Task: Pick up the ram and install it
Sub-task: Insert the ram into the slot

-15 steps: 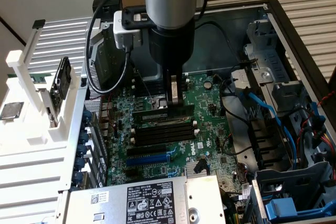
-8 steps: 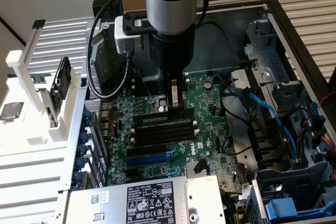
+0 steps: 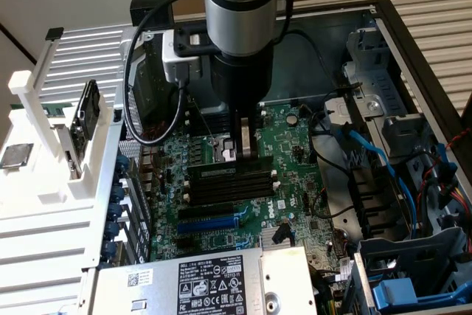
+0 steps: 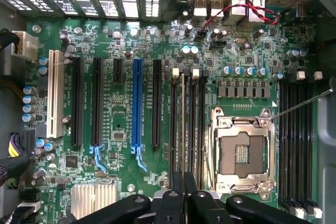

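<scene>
The ram (image 4: pixel 182 129) appears edge-on in the wrist view as a thin line running along the black memory slots (image 4: pixel 201 129) beside the CPU socket (image 4: pixel 241 153). It stands upright in line with one slot; I cannot tell how deep it sits. My gripper (image 4: pixel 182 184) is shut on the ram, a dark finger on either side of its near end. In the exterior view the gripper (image 3: pixel 245 154) points straight down onto the bank of memory slots (image 3: pixel 228 186) in the middle of the green motherboard (image 3: pixel 295 145).
A blue expansion slot (image 4: pixel 137 103) and several black ones lie beside the memory bank. Another slot bank (image 4: pixel 294 140) flanks the socket. Blue cables (image 3: pixel 369 153) and drive cages fill the exterior view's right, a power supply (image 3: pixel 206 282) the front, a white parts rack (image 3: pixel 51 145) the left.
</scene>
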